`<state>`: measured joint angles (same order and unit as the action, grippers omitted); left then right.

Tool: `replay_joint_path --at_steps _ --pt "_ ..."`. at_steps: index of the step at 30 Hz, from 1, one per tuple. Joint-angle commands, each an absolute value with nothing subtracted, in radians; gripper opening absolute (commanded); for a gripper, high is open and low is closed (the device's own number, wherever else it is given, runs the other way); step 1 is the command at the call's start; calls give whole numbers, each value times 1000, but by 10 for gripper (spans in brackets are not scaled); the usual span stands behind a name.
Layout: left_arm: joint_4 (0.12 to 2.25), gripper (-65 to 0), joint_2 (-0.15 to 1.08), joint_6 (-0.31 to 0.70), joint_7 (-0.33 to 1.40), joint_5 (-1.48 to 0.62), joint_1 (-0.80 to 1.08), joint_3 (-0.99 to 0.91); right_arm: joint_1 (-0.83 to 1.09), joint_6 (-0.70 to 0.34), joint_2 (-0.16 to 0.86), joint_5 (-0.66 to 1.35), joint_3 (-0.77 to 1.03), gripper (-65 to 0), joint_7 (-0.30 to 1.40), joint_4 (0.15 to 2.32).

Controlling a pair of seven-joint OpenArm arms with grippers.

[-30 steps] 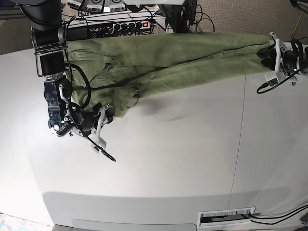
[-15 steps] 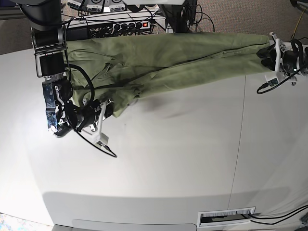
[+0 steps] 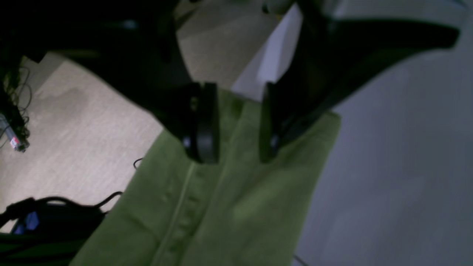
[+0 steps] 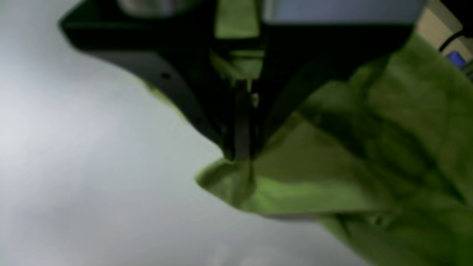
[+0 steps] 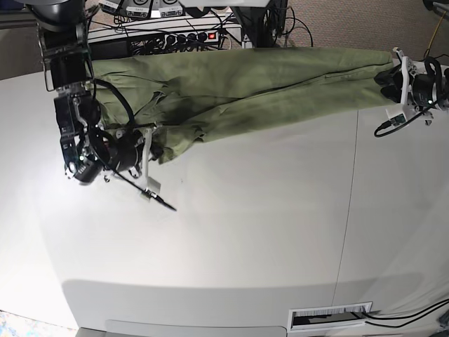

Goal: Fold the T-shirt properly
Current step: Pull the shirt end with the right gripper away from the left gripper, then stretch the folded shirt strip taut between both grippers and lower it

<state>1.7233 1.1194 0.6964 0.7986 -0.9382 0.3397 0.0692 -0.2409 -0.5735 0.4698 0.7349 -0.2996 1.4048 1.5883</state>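
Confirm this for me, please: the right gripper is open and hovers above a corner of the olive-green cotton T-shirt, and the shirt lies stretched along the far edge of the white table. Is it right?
Not quite. The right gripper is shut on a corner of the olive-green cotton T-shirt, as the right wrist view shows. The rest holds: the shirt lies stretched along the far edge of the white table.

Right gripper (image 4: 240, 147) has its jaws pinched together; left gripper (image 3: 234, 125) has jaws parted.

T-shirt (image 5: 238, 84): 1 | claws: 2 | table (image 5: 266, 232): 1 | power strip (image 5: 186, 36): 1
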Motion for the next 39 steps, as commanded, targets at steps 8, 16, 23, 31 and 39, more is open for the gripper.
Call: replay_joint_path --at_steps 8,16,23,31,39 --pt "1733 -446 1144 698 785 -949 333 55 -55 -580 487 752 -180 -650 1370 1795" --pt "1732 -446 1143 698 785 -949 333 55 147 -591 487 797 61 -650 1335 1916" --pt "1732 -446 1133 698 785 -948 332 55 239 -591 487 794 105 -650 1333 1932" --pt "1732 -446 1106 698 785 -941 333 55 244 -596 487 759 105 -555 1318 1932" --pt "1733 -446 1106 698 785 -942 332 55 244 -599 474 842 105 -386 1326 1932"
